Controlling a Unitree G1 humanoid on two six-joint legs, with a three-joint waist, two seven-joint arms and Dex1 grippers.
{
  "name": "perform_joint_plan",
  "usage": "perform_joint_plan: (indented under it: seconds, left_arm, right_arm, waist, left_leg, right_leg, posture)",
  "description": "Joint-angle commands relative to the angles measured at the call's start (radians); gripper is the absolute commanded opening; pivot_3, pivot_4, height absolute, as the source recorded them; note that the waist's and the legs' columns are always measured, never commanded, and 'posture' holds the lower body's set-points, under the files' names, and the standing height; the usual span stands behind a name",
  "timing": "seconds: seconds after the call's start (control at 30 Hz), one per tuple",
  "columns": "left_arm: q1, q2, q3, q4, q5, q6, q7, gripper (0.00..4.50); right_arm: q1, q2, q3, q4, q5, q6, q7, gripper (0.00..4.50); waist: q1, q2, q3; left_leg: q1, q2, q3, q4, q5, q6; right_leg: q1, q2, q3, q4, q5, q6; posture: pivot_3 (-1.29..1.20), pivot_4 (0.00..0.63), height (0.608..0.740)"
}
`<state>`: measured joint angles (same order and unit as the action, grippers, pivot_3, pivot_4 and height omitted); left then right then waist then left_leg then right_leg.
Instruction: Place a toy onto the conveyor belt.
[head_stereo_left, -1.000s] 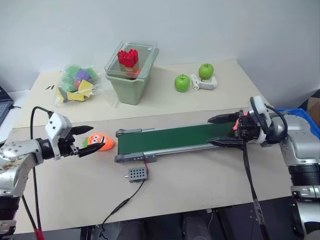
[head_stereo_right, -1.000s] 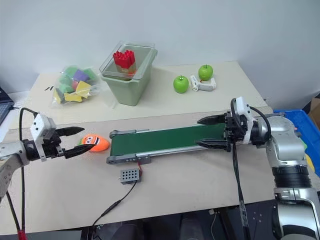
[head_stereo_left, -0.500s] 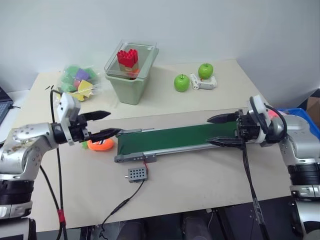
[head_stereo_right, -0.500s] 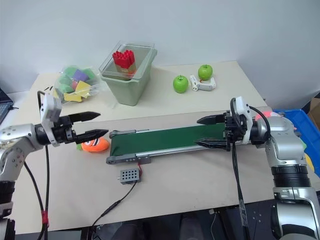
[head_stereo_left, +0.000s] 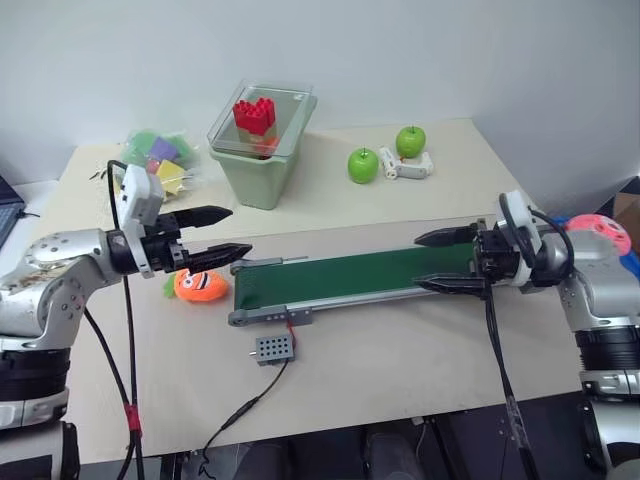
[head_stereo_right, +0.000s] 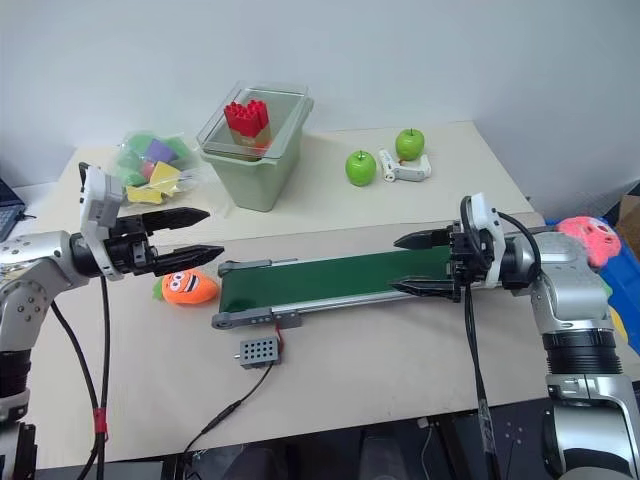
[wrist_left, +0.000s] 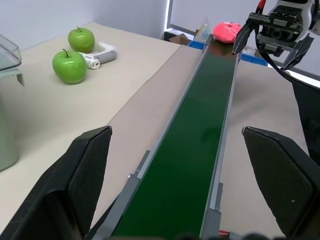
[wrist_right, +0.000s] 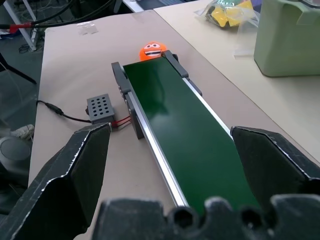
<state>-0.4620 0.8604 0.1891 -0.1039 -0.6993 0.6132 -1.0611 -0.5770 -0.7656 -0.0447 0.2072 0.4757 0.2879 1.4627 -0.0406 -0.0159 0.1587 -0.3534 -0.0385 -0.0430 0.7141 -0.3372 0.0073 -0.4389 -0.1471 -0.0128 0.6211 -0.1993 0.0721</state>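
Observation:
The pink toy (head_stereo_left: 598, 232) shows at the far right, behind my right forearm and beyond the belt's right end; whether it rests on anything I cannot tell. It also appears past the belt's far end (wrist_left: 227, 30). The dark green conveyor belt (head_stereo_left: 350, 275) runs across the table with nothing on it. My left gripper (head_stereo_left: 238, 232) is open and empty, hovering just left of the belt's left end. It hangs above the orange plush (head_stereo_left: 198, 284). My right gripper (head_stereo_left: 420, 262) is open and empty, with one finger on each side of the belt's right end.
A green bin (head_stereo_left: 262, 145) holding red bricks stands at the back. Right of it are two green apples (head_stereo_left: 364, 165) and a white tool (head_stereo_left: 408, 167). A bag of coloured blocks (head_stereo_left: 150, 165) lies back left. A grey wired box (head_stereo_left: 272, 348) sits before the belt.
My left gripper rose and moved right, from beside the orange plush to above it near the belt's left end. The pink toy came into view at the far right. The right arm stayed still.

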Motion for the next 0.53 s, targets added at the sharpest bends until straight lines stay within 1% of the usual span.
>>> perform_joint_plan:
  seconds: [0.03,0.23,0.53]
  left_arm:
    - [-0.031,0.001,0.005,-0.003,0.019,-0.018,0.001,4.46]
    - [-0.043,-0.004,0.002,0.010,0.036,-0.020,-0.002,4.46]
    - [-0.021,0.006,0.020,0.028,0.052,-0.030,-0.007,4.46]
  right_arm:
    - [-0.017,-0.008,-0.021,-0.019,0.009,-0.019,0.003,4.50]
    - [-0.009,-0.008,-0.025,-0.026,0.012,-0.018,-0.001,4.50]
    - [-0.021,-0.004,-0.022,-0.014,0.008,-0.023,0.000,4.50]
  waist:
    - [0.000,0.000,0.000]
    - [-0.001,0.000,0.000]
    - [-0.001,0.000,0.000]
  left_leg:
    - [0.000,0.000,0.000,0.000,0.000,0.000]
    - [0.000,0.000,0.000,0.000,0.000,0.000]
    - [0.000,0.000,0.000,0.000,0.000,0.000]
  right_leg:
    - [0.000,0.000,0.000,0.000,0.000,0.000]
    - [0.000,0.000,0.000,0.000,0.000,0.000]
    - [0.000,0.000,0.000,0.000,0.000,0.000]
  posture:
    - [0.00,0.150,0.740]
    - [0.00,0.150,0.740]
    - [0.00,0.150,0.740]
